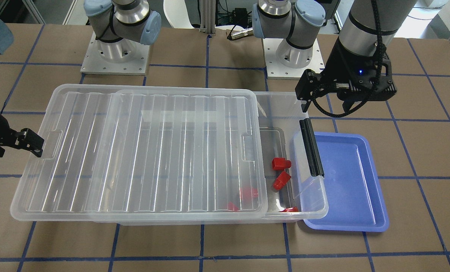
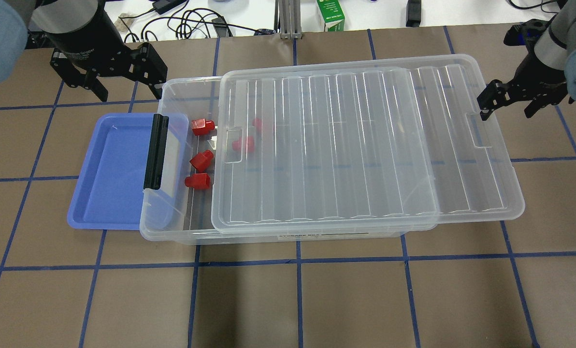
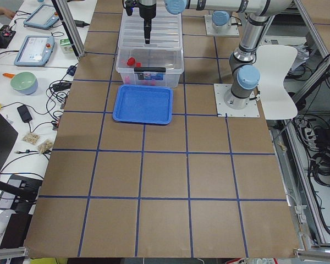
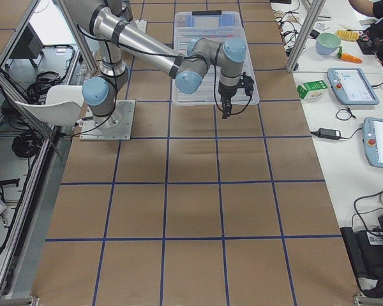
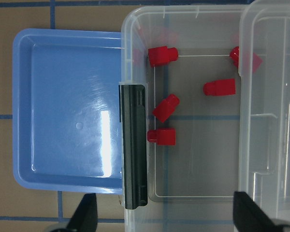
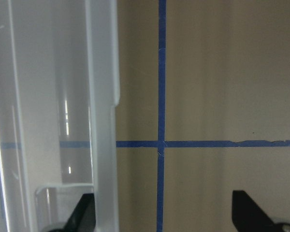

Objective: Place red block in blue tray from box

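Note:
The clear box [image 2: 172, 232] lies lengthwise on the table. Its ribbed lid [image 2: 326, 145] is slid toward my right arm, so the end by the black latch bar [image 2: 156, 151] is uncovered. Three red blocks [image 2: 201, 160] lie loose in that uncovered end [image 5: 166, 107]; two more show dimly under the lid [image 2: 243, 144]. The blue tray [image 2: 114, 169] is empty and sits against the latch end, partly under the box rim. My left gripper [image 2: 128, 84] is open and empty, hovering above the box's latch end. My right gripper [image 2: 510, 104] is open and empty beside the lid's overhanging end.
The lid overhangs the box on my right side [image 6: 101, 121]. The two arm bases [image 1: 115, 53] stand behind the box in the front-facing view. A green carton [image 2: 331, 14] and cables lie past the table's far edge. The table is brown with a blue tape grid.

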You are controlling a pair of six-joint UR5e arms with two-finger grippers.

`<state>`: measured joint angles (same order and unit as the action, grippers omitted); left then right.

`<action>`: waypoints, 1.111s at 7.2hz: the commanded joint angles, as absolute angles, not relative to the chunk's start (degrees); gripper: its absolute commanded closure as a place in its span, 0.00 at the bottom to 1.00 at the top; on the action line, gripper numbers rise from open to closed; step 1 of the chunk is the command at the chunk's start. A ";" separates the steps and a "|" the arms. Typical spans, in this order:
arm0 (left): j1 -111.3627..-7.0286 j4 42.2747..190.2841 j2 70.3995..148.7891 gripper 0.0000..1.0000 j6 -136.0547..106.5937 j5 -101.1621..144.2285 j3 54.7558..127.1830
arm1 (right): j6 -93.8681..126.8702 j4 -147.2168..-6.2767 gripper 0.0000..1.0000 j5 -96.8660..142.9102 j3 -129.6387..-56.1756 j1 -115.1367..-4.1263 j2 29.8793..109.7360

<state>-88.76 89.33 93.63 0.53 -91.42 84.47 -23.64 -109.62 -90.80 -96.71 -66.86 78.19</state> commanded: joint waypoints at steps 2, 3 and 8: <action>-89.90 88.95 94.30 0.00 -0.60 -91.49 84.46 | -24.52 -109.86 0.00 -91.14 -96.50 -65.57 78.13; -90.78 88.86 94.48 0.00 -1.92 -91.67 84.55 | -24.52 -109.69 0.00 -91.06 -96.50 -64.70 78.13; -92.10 87.54 94.66 0.00 -1.93 -91.67 85.87 | -24.70 -109.25 0.00 -90.97 -96.50 -62.05 78.31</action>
<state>-91.43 87.62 94.56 -1.93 -91.57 85.75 -24.63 -109.43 -91.03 -96.50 -62.83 78.22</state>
